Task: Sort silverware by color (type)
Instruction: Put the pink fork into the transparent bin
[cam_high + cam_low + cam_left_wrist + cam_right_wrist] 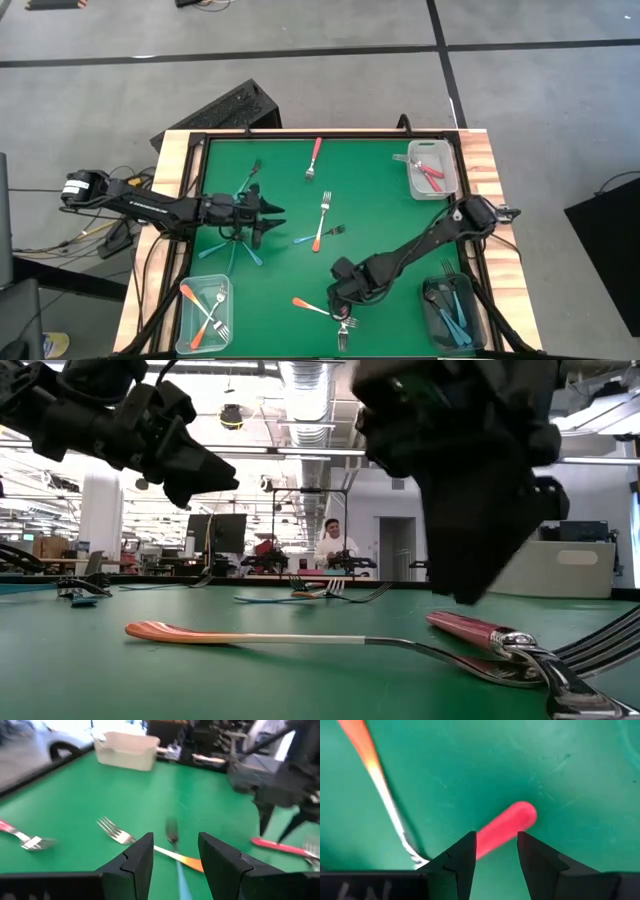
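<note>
- The right gripper hangs low over the near middle of the green table, its fingers spread apart with nothing between them yet.
- Directly under it lies a pink-red fork. In the right wrist view the rounded handle end pokes out past the gap between the fingers, and the handle runs slantwise across the gap, from behind the left finger up toward the right finger's tip. I judge the fingers would close askew as turned now, more along the handle's length than squarely on its sides.
- An orange fork lies just beside it to the left, its tines meeting the pink-red one near the table's front edge; that closeness looks like the thing to watch.
- The left gripper hovers left of centre, fingers parted and empty, pointing toward an orange-handled fork crossed with a light blue one mid-table.
- The right arm is plainly the nearer one to the pink-red fork.
- Other forks: a pink-red one at the far side and several blue ones under the left arm.
- Clear bins hold sorted forks: pink-red far right, blue near right, orange near left.
</note>
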`<action>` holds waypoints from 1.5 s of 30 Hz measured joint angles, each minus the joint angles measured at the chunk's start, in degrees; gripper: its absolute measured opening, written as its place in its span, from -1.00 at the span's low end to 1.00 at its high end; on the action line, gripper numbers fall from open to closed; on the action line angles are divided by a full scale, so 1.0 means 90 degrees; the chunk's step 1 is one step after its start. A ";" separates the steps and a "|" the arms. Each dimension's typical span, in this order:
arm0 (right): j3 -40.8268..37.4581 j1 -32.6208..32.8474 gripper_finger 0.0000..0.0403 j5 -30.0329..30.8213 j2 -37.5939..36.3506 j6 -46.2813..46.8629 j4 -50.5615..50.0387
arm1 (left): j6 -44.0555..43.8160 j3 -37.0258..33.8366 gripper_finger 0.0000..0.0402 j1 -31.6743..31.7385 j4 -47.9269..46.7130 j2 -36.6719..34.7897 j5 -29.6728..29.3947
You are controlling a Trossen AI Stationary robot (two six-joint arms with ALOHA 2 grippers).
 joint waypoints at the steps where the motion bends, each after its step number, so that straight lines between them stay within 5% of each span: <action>1: -0.0009 -0.0023 -0.15 -0.0007 -0.0002 -0.0144 -0.0037 | 0.0071 0.0000 -0.30 0.0019 0.0117 0.0000 -0.0095; 13: 0.0001 -0.0436 -0.15 0.0176 -0.0055 -0.1905 -0.0888 | 0.0316 0.0000 -0.30 0.0115 0.0303 -0.0002 -0.0148; 18: -0.0001 -0.0306 -0.17 0.0292 -0.0055 -0.4550 -0.1501 | 0.0326 0.0000 -0.30 0.0120 0.0314 -0.0002 -0.0149; 26: 0.0014 -0.0095 -0.22 0.0160 -0.0055 -0.9200 -0.0959 | 0.0424 0.0000 -0.30 0.0117 0.0304 -0.0002 -0.0148; 32: 0.0234 0.0063 -0.22 0.0153 -0.0057 -1.1273 -0.0648 | 0.0256 0.0000 -0.30 0.0117 0.0032 -0.0002 -0.0388; 38: 0.0189 0.0151 -0.22 -0.0068 -0.0055 -1.2256 0.0024 | 0.0117 0.0000 -0.30 0.0117 0.0013 -0.0002 -0.0704; 45: 0.0101 -0.0059 -0.22 -0.0678 -0.0054 -1.2271 0.0440 | 0.0022 0.0000 -0.30 0.0115 0.0000 -0.0002 -0.0697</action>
